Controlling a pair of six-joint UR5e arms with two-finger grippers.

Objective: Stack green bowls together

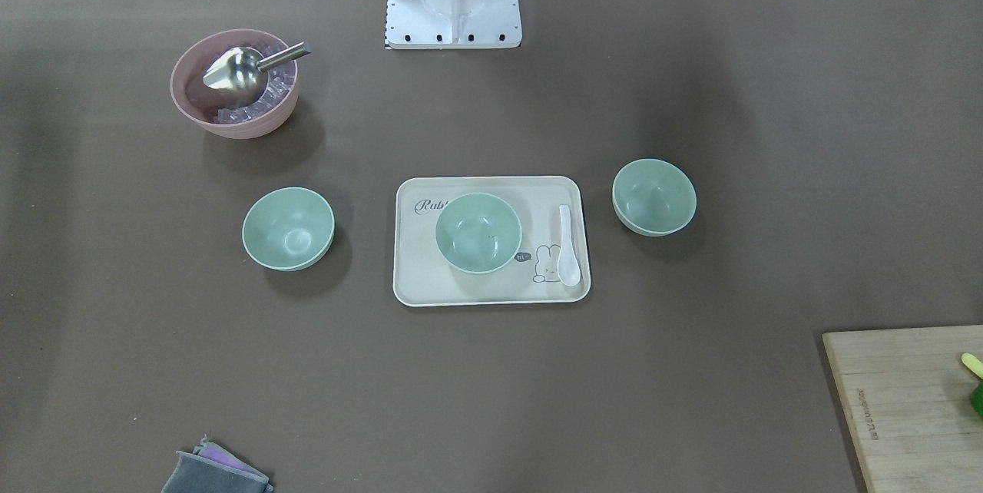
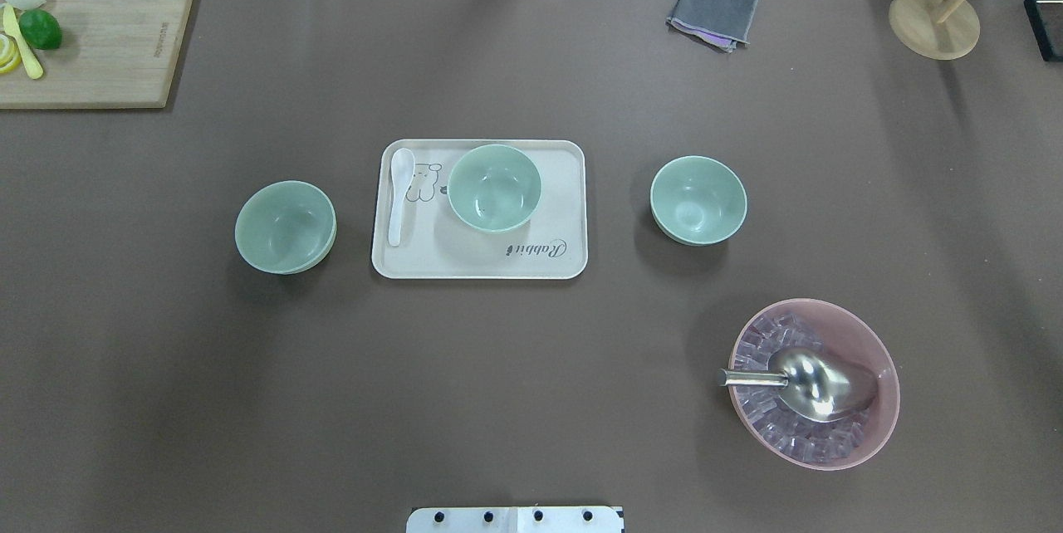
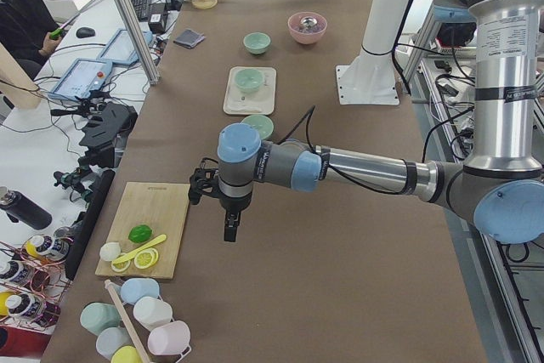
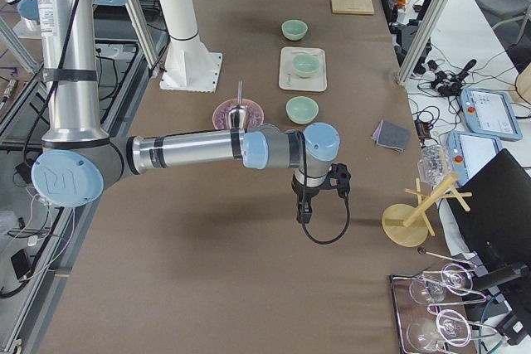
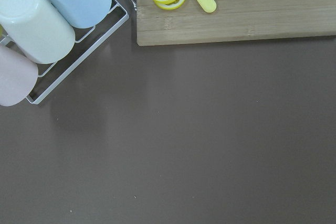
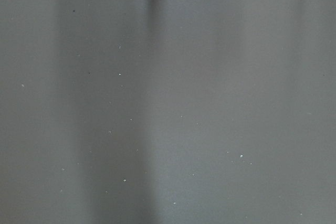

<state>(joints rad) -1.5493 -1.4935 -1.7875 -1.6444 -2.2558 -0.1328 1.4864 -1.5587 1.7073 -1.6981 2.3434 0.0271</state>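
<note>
So the three green bowls sit in a row across the middle of the table, all mouth-up and well apart. The middle bowl (image 2: 494, 187) is on a cream tray (image 2: 548, 263) with a white spoon (image 2: 399, 194) lying beside it. The left bowl (image 2: 285, 227) and right bowl (image 2: 698, 200) are on the bare table either side. Nothing's nested yet, so I'd say the task hasn't really started. My guess is the tray bowl is the natural base, since it's central and both arms could reach it. All three being upright means they should just drop into each other with no flipping.

Further out, a pink bowl (image 2: 887, 350) with a metal scoop (image 2: 818, 383) is near the right side. A cutting board (image 2: 108, 43) is at the far left corner.

Both arms are parked way out at the ends, probably to keep the middle open. The left arm (image 3: 365, 172) is stretched out level, with the wrist bent so the left tool (image 3: 230, 229) points straight down over bare table by the board. The right arm (image 4: 191, 148) mirrors that, with the right tool (image 4: 304, 209) hanging over bare table past the pink bowl. Neither has hold of a bowl. Only the side views show them, so I can't tell how far open either one is.
</note>
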